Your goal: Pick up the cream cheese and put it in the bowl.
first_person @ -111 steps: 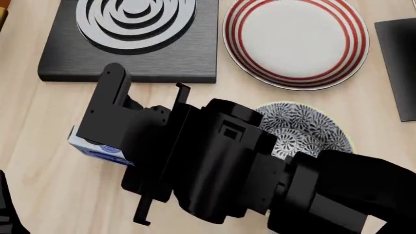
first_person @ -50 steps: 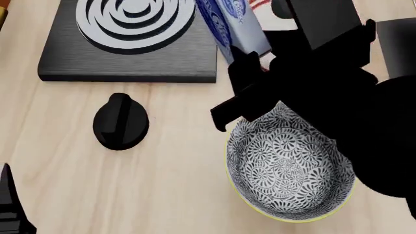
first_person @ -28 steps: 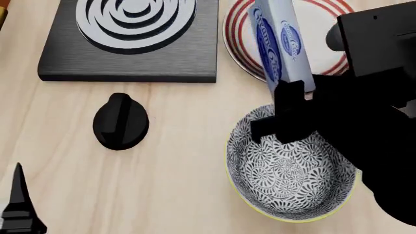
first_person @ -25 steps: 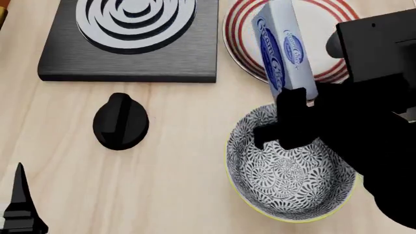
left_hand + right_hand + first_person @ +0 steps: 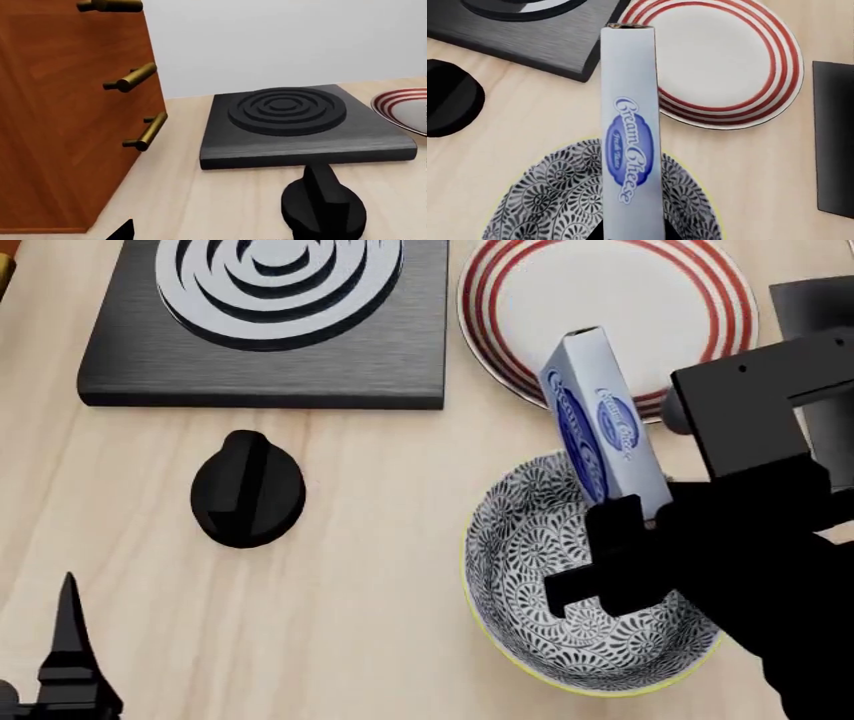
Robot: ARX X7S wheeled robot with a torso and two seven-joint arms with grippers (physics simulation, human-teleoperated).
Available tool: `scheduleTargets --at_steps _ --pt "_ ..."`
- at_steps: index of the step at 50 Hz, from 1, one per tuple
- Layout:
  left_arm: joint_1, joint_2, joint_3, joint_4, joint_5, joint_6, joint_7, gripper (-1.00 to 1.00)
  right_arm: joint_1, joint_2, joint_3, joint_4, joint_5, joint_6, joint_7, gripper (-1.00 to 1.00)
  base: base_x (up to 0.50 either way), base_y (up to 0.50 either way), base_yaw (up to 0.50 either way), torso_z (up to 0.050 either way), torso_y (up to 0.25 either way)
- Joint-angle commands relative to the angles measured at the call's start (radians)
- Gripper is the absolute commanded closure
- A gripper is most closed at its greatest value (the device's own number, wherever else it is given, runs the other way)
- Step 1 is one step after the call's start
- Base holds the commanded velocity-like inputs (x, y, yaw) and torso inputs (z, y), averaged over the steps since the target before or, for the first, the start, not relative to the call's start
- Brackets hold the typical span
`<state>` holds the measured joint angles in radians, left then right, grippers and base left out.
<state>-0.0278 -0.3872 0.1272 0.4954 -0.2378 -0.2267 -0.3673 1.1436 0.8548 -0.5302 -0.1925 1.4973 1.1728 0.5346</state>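
Table point(image 5: 374, 570) w/ burner slab point(image 5: 267, 320), plate point(image 5: 607, 310), bowl point(image 5: 574, 590), knob point(image 5: 247, 490). Slab, plate on bowl's far side; knob to bowl's left, apart. R gripper point(image 5: 641, 540) above bowl, clamped on cheese point(image 5: 607, 420), box tilted over bowl's far rim, not touching it. L gripper point(image 5: 67, 670): tip only, state can't tell.

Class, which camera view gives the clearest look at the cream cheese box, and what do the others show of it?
The right wrist view: the cream cheese fills the centre, label readable, above the bowl. The head view shows it tilted, its lower end hidden by the right pincer. The left wrist view misses it.
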Motion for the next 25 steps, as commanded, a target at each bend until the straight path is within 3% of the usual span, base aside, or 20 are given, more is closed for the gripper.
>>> scheduleTargets --at_steps 1,25 --pt "-0.013 0.002 0.012 -0.011 0.003 -0.007 -0.001 -1.00 -0.009 0.025 0.008 -0.027 -0.012 -0.001 -0.012 1.00 0.00 0.00 0.00 0.000 0.000" --pt "-0.006 -0.007 0.017 0.014 0.000 -0.018 -0.010 -1.00 -0.026 0.050 0.017 -0.083 0.051 0.004 0.021 1.00 0.00 0.00 0.00 0.000 0.000"
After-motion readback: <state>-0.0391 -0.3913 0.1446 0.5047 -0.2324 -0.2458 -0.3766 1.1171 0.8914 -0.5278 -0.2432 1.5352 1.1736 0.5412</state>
